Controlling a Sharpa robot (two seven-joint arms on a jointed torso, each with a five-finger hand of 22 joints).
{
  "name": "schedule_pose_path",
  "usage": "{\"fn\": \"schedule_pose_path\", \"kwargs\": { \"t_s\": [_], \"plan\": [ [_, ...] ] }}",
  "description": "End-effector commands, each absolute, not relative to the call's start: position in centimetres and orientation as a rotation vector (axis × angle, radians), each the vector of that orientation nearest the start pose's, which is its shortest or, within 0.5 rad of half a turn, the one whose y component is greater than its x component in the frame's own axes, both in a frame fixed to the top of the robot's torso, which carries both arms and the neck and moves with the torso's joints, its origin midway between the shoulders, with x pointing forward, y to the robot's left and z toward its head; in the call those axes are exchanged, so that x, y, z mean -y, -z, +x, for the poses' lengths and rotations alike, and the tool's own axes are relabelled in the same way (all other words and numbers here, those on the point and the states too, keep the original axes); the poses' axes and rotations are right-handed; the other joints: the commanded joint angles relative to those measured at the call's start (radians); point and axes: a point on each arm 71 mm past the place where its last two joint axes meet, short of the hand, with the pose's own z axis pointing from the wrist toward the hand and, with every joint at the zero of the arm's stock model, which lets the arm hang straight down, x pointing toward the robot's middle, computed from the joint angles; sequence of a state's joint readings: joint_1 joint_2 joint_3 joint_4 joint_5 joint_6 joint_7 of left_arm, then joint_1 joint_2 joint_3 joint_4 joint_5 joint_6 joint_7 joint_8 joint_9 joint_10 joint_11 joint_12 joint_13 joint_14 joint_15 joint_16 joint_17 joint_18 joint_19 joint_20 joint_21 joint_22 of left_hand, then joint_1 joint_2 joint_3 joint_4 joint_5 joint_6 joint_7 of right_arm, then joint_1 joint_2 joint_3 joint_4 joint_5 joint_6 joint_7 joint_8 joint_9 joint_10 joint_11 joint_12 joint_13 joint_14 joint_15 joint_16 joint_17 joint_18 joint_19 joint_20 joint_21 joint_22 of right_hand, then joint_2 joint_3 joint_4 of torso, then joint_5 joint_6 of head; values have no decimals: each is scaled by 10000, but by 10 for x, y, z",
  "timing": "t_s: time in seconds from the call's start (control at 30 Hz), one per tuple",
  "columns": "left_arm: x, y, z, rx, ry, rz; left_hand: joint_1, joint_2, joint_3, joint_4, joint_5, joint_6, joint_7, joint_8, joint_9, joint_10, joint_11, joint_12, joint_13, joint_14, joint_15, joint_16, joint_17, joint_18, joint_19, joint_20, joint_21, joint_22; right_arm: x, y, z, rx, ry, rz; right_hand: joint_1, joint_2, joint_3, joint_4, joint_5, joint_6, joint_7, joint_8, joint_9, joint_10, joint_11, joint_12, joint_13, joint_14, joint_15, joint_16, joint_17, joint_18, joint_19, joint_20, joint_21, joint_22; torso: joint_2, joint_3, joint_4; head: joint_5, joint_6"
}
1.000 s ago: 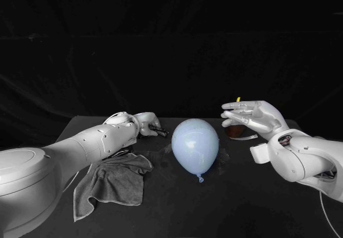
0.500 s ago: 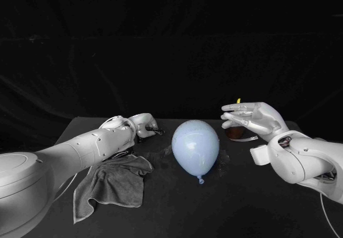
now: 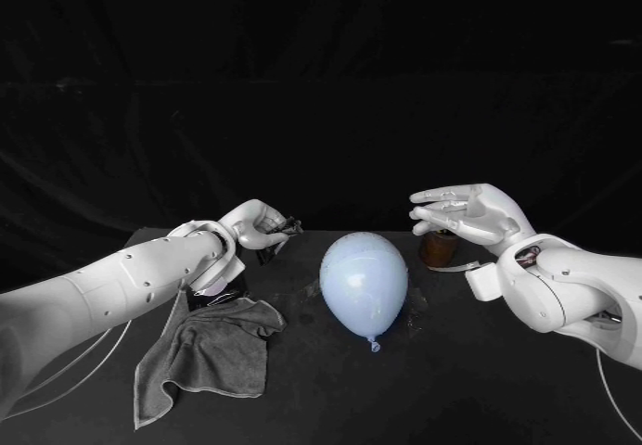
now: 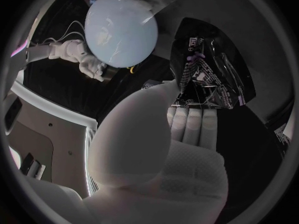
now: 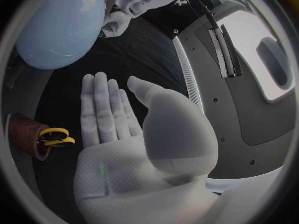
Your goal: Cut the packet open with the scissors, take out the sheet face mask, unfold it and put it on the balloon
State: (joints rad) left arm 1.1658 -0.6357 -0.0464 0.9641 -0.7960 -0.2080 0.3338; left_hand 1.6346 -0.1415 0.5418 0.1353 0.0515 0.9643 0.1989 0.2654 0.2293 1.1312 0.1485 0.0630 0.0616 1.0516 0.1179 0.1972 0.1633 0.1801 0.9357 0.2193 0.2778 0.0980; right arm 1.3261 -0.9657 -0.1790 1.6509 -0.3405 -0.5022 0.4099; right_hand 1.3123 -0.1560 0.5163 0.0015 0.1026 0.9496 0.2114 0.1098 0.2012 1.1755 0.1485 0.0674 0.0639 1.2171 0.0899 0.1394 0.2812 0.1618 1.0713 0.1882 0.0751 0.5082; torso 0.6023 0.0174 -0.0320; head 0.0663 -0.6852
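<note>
Brown cup holds scissors (yellow handles); left hand grips packet.

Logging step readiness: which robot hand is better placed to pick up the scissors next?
Right. The right robot hand is open and empty, hovering near the brown cup holding the scissors; the left robot hand grips the packet on the balloon's other side.
</note>
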Motion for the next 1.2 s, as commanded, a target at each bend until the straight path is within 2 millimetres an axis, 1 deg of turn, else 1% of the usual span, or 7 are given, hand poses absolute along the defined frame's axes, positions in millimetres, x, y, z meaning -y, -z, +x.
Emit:
{"fn": "schedule_pose_path", "kwargs": {
  "t_s": [0.03,0.17,0.47,0.53,0.83,1.03,1.2],
  "plan": [
    [-256,217,553,-15607,12415,-6260,-132,-41,20,-88,-11,-45,92,-102,-17,-68,76,-41,-13,-112,19,-82,-19,-24,-118,23,17,1,226,145,470,-14766,-12691,5334,178,34,47,-64,-49,91,15,23,-11,220,-110,86,30,204,-115,58,38,204,157,-53,128,17,-83,-16,22,-41,39],
    [-253,210,542,-15424,13883,-7222,-280,-117,71,-227,-11,-293,202,-273,-69,-390,193,-44,-16,-308,137,-274,-71,-43,-278,99,-16,-26,219,138,475,-15108,-12265,4462,248,80,41,-125,-43,136,-26,36,-19,375,-164,105,32,381,-186,148,87,203,291,-130,265,79,-118,-36,33,-58,60],
    [-236,199,513,-15759,16513,-8175,-503,-275,-65,-439,-16,-631,305,-499,-134,-856,322,-36,-9,-568,234,-529,-133,21,53,93,205,31,195,123,485,-15509,-11149,2380,333,213,-56,-224,-74,265,-112,65,-44,670,-277,105,37,764,-335,353,247,179,518,-309,657,348,-167,-92,81,-110,302],
    [-231,197,506,-15906,16968,-8254,-556,-302,-113,-464,-16,-677,312,-531,-142,-919,337,-38,-10,-585,244,-557,-137,13,74,95,214,25,189,120,487,-15537,-11012,2001,325,214,-74,-226,-82,279,-118,68,-46,694,-288,103,38,793,-344,369,264,177,526,-322,693,377,-161,-84,82,-64,416],
    [-217,193,488,-16300,18438,-8597,-681,-345,-245,-539,-15,-863,347,-652,-175,-1154,383,-39,-8,-630,280,-638,-143,6,62,128,159,-39,158,115,489,-15581,-10517,506,148,252,-248,-114,-162,394,-251,74,-84,1210,-459,212,122,1204,-509,688,526,188,713,-449,1105,665,-144,-51,60,-69,573],
    [-210,191,481,-16450,18926,-8713,-735,-339,-312,-577,-16,-954,369,-711,-189,-1272,409,-37,-6,-660,299,-683,-148,13,89,148,135,-74,142,114,489,-15644,-10429,49,114,220,-276,-91,-220,421,-269,78,-89,1247,-473,201,131,1211,-521,731,570,182,715,-464,1156,702,-140,-38,60,-118,596],
    [-206,190,478,-16500,19152,-8757,-751,-335,-331,-584,-15,-975,376,-725,-192,-1300,416,-35,-5,-666,305,-694,-148,14,94,154,126,-85,133,116,486,-15918,-10407,-230,-292,132,-403,261,-312,403,-251,47,-116,1174,-428,99,128,1081,-464,772,656,162,578,-410,1117,661,-141,-49,53,-178,588]
  ]
}}
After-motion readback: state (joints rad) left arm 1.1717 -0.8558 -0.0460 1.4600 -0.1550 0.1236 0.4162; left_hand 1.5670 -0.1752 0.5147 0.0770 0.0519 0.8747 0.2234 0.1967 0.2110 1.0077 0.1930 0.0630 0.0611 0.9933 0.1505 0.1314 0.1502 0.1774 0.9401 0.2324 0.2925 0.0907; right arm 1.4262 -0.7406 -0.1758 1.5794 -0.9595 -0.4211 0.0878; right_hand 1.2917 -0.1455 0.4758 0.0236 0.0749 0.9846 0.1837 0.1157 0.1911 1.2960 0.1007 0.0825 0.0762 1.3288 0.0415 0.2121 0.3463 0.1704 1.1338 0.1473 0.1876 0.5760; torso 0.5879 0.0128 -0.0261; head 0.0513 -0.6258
